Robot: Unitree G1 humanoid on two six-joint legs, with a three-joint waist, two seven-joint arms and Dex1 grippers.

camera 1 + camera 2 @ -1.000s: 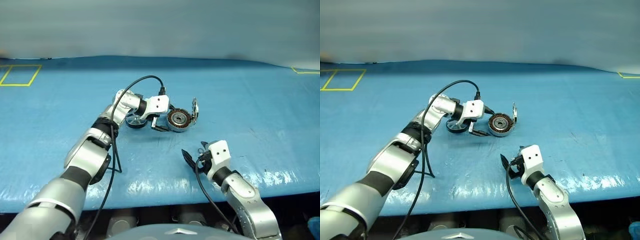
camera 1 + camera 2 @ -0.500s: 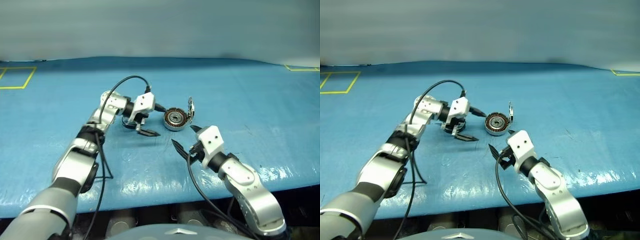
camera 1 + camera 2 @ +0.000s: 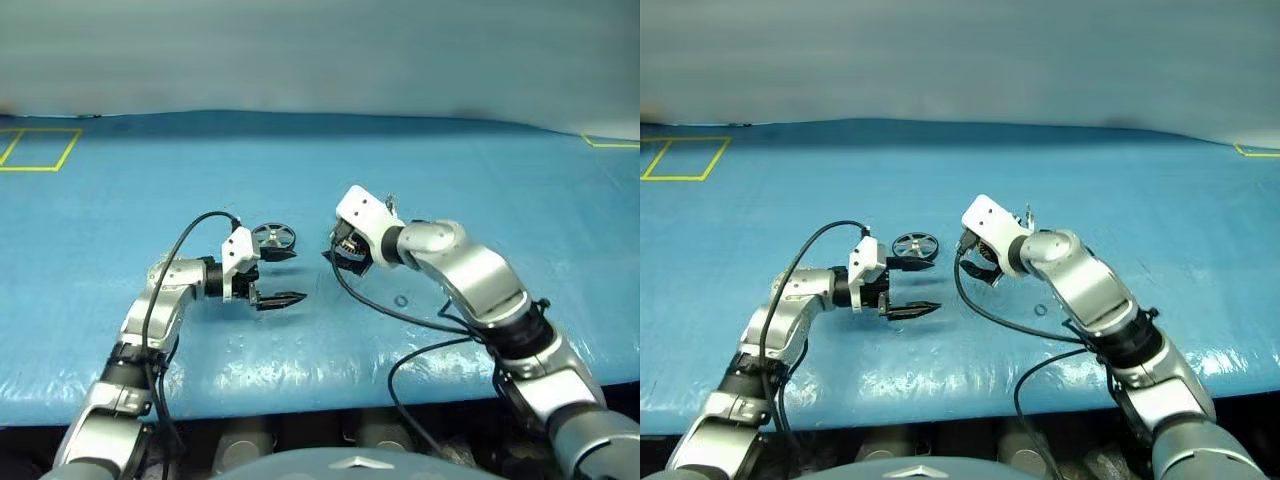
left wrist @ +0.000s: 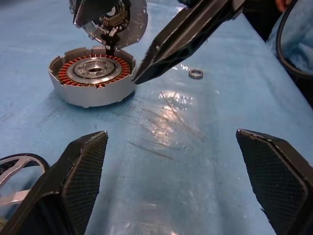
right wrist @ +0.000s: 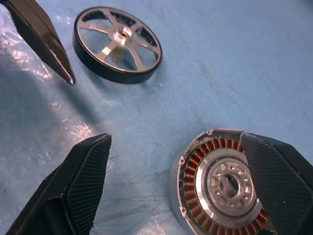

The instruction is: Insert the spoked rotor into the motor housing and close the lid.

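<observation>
Now both my jaws stand wide, empty. Rotor (image 5: 118, 44) lies flat on the tabletop (image 3: 500, 190) beside the housing (image 5: 221, 185); light, stiff, probably slick, so I'd pinch its rim.

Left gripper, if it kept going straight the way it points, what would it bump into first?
Probably the round silver motor housing with its copper coils, or the right gripper's black finger hovering beside it. The open left gripper faces both across bare blue table; depth is hard to judge.
</observation>
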